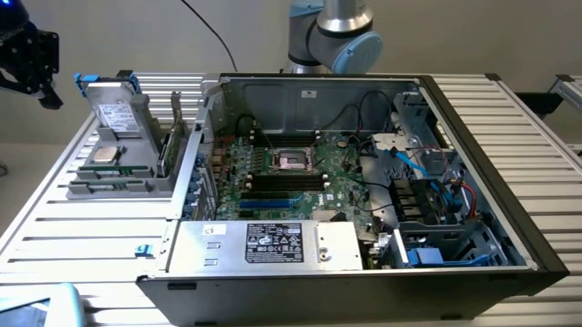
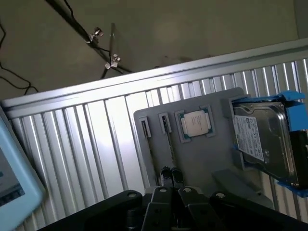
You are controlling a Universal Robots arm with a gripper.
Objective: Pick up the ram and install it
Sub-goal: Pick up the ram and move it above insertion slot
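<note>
Slatted metal table (image 1: 54, 225), ram (image 1: 169, 146) upright in grey tray (image 1: 118, 189), fingers (image 2: 166, 173) closed, holding nothing

Plain beige wall (image 1: 136, 34) behind a ribbed aluminium table (image 1: 73, 225)

**Two cameras, one holder**

The exterior camera sits high and back, looking down over the open computer case (image 1: 364, 170) and the ribbed surface (image 1: 82, 225). My wrist camera looks steeply down past my fingers (image 2: 166, 174), nearer in. Both take in the grey holder (image 1: 118, 187) with its hard drive (image 1: 118, 112) and processor chip (image 1: 108, 153).
</note>
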